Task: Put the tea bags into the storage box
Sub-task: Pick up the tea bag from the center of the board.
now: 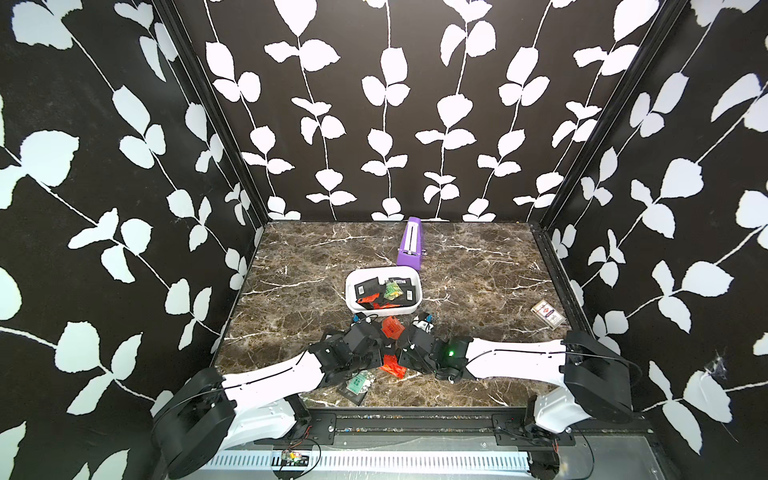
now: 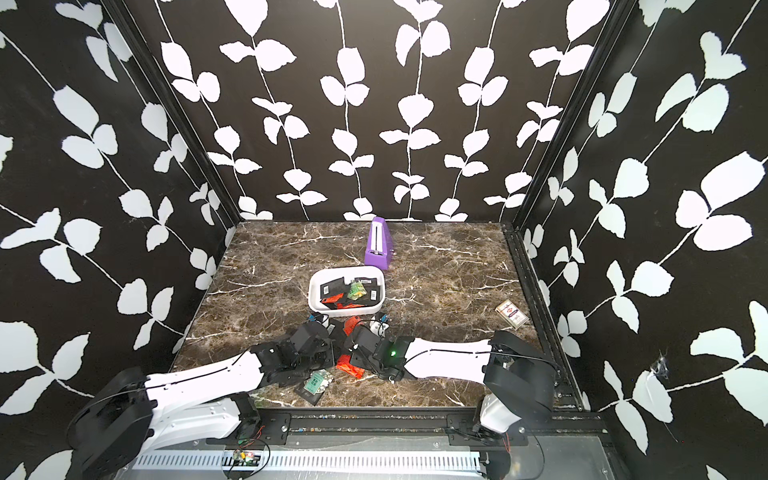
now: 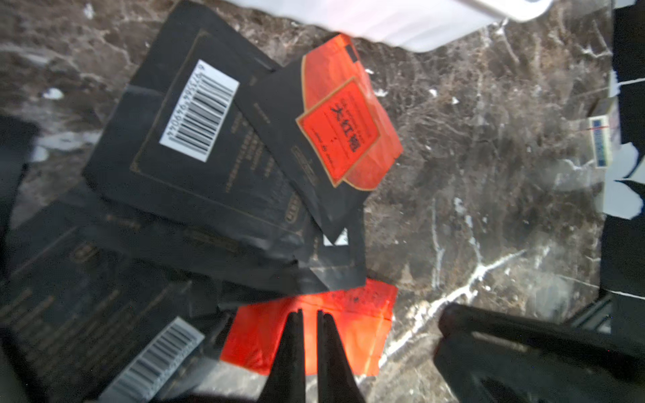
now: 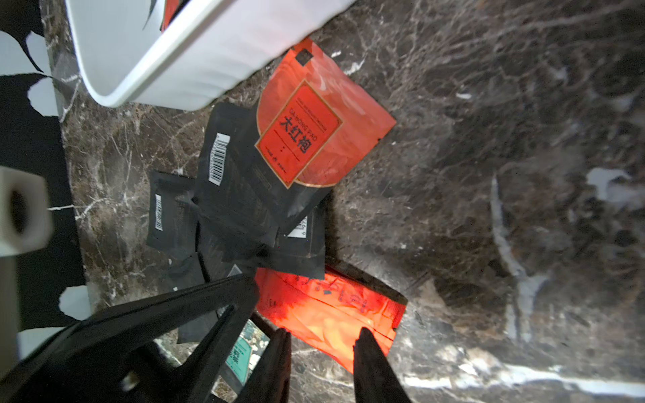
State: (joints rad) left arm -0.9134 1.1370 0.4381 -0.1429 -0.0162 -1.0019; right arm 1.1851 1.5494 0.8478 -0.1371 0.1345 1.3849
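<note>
left claw (image 3: 310, 312): closed, tips at the edge of a crumpled red-orange foil sachet (image 3: 352, 324), apparently nipping it for the lift.
right claw (image 4: 323, 332): jaws apart astride the same sachet; no clear pinch, and it is perhaps steadying it.
loose tea bags: black barcode-labelled foil sachets (image 3: 195, 150) overlap in a heap on the brown marble counter (image 1: 478, 270), just beside the tub's near wall, so each trip looks short.
storage box: white shallow plastic tub (image 1: 386, 310), mid-counter ahead of both arms, already holding several sachets.
outlier: green-labelled sachet (image 1: 357, 383) lies near the counter's front edge.
</note>
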